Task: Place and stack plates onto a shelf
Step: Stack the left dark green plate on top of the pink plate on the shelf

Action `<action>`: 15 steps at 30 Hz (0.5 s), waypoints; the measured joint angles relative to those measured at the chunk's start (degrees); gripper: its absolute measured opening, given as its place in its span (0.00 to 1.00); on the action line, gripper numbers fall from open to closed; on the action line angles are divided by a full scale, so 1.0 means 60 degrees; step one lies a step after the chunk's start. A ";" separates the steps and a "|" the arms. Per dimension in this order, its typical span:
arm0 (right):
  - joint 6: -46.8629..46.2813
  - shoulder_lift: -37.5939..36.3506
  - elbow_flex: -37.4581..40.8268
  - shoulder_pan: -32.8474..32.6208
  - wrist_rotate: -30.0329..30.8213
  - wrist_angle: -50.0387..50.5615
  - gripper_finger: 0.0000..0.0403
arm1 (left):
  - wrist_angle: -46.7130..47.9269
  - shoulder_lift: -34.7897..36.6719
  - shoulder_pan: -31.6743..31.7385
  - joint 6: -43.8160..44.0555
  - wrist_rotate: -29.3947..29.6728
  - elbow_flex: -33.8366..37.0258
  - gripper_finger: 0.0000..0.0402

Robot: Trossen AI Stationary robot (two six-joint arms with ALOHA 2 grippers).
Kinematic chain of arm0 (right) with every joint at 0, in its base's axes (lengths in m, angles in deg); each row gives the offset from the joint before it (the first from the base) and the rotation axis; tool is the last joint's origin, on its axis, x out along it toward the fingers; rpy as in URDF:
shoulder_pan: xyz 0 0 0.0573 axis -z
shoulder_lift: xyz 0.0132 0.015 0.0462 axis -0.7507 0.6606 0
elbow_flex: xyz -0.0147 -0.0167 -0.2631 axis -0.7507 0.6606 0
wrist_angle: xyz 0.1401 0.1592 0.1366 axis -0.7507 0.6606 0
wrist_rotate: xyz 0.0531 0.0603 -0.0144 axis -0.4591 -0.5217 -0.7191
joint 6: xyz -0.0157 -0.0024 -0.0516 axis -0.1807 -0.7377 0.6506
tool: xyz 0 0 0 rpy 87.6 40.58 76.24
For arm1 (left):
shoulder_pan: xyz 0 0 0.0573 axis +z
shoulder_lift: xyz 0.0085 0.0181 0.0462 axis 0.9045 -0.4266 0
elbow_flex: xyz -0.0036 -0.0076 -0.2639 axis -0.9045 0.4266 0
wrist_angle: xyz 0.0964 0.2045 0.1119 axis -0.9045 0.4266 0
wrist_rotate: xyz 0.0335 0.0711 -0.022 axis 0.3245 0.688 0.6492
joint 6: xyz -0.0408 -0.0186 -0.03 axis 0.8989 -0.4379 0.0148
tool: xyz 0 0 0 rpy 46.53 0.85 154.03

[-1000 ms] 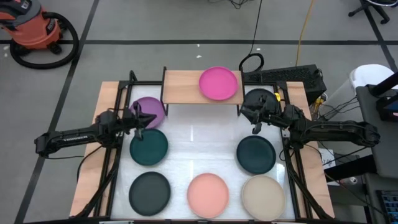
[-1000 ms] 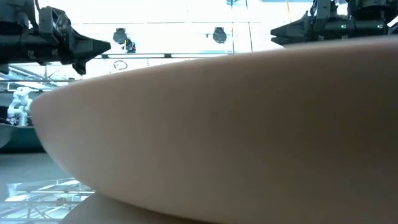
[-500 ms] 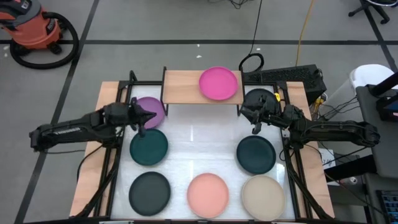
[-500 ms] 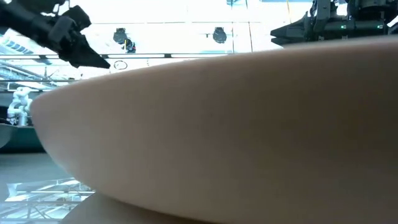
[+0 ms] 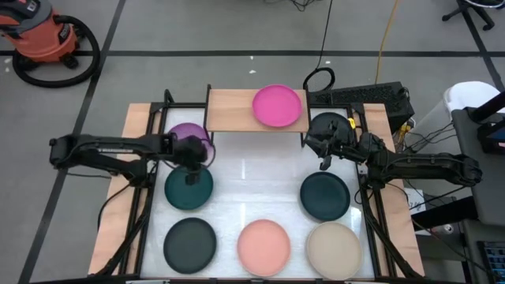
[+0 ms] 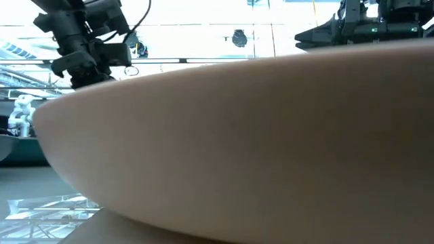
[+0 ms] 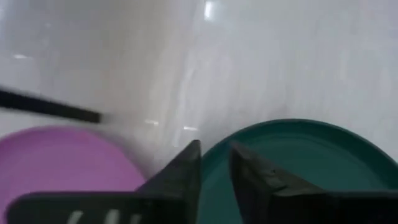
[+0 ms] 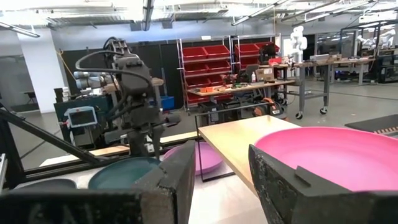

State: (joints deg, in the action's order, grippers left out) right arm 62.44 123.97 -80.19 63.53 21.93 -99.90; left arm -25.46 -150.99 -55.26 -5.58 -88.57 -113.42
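My left gripper (image 5: pixel 189 162) points down over the far rim of the left dark teal plate (image 5: pixel 189 189), close to the purple plate (image 5: pixel 188 136). Its fingers are a little open and stand on either side of that rim (image 7: pixel 214 152). The magenta plate (image 5: pixel 277 106) lies on the light-wood shelf (image 5: pixel 230 110). My right gripper (image 5: pixel 324 160) is open and hovers level beside the far charcoal plate (image 5: pixel 326 124). The second dark teal plate (image 5: pixel 324 196), a charcoal plate (image 5: pixel 189 243), the salmon plate (image 5: pixel 263 247) and the beige plate (image 5: pixel 334 248) lie flat on the table. My left gripper comes from above, pointing down, with one finger (image 7: pixel 186 168) outside the teal plate's far rim and the other (image 7: pixel 249 171) over its inside. I cannot tell whether either finger touches the plate, which lies flat on the table.
The shelf's near left black leg stands just right of the purple plate. A black frame runs along both sides of the table (image 5: pixel 245 177). Bare white table top lies between the two teal plates. In the low view one plate's rim (image 6: pixel 237 135) fills most of the picture.
My left gripper has swung from lying level beside the purple plate to pointing down, shifting slightly toward the table's right and near edge, over the teal plate's far rim. The plates and my right arm have stayed put.
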 joint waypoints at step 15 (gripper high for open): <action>0.0000 0.0000 0.0000 0.0000 0.0004 -0.0027 0.32 | -0.0203 -0.2868 0.0212 -0.1861 -0.0315 -0.0043 0.47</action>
State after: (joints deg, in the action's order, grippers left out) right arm 62.44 123.97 -80.19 63.53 21.95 -100.07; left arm -26.68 -168.19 -53.99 -16.74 -90.46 -113.68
